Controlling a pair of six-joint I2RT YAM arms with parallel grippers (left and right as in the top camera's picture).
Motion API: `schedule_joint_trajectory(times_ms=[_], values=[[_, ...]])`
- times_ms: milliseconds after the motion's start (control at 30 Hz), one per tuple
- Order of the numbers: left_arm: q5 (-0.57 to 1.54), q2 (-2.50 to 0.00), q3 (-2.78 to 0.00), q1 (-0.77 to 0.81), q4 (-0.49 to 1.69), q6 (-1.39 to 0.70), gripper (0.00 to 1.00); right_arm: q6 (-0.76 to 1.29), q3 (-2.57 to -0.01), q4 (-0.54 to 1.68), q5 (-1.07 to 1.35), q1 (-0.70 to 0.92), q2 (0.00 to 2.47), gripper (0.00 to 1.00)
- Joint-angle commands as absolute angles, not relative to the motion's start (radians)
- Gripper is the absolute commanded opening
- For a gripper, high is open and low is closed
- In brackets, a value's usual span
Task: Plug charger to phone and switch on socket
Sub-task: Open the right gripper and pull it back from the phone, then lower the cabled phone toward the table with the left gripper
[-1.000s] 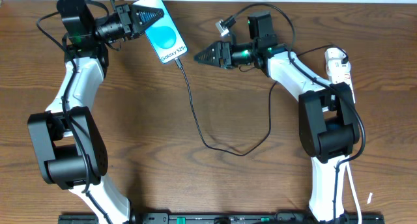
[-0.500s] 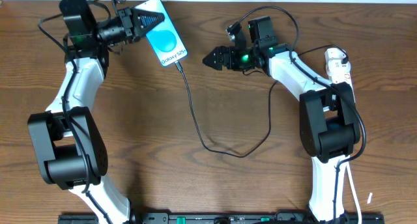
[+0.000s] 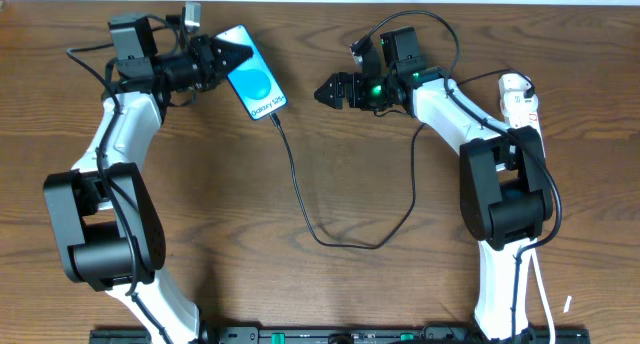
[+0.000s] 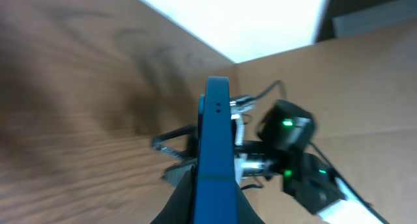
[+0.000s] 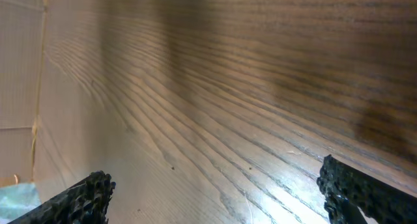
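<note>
Bare desk (image 3: 300,54) lies between the phone (image 3: 252,74) and the right pincer (image 3: 320,91); the charger (image 3: 294,174) loops across the desk's middle, and the socket (image 3: 520,99) stands near the far right corner

Even overhead light, blurry left wrist view

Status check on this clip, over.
Left tool shut on phone. Right tool open, empty. Charger cable meets phone's lower end. Socket clear of both tools.

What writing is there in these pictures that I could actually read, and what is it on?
"Galaxy S25+": dark letters on the blue screen of the phone, overhead view.
Red marks on the socket: too small to read.
Both wrist views: no text.
</note>
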State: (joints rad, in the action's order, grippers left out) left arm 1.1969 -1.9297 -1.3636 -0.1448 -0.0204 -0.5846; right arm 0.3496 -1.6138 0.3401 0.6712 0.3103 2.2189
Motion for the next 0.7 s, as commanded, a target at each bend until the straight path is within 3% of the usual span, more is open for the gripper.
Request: schedule_joint_trajectory(times_ms=[0, 300, 667], values=[[1.099, -1.897, -1.367, -0.147, 0.06, -0.471, 0.08, 0.319, -1.621, 0.345, 0.656, 0.302, 2.226, 0.99], [0.952, -1.897, -1.357, -0.147, 0.228, -0.376, 0.07, 0.316, -1.621, 0.345, 0.656, 0.302, 2.226, 0.99], [0.87, -1.927, -1.342, -0.146, 0.254, -0.36, 0.07, 0.316, -1.621, 0.345, 0.656, 0.302, 2.226, 0.99]])
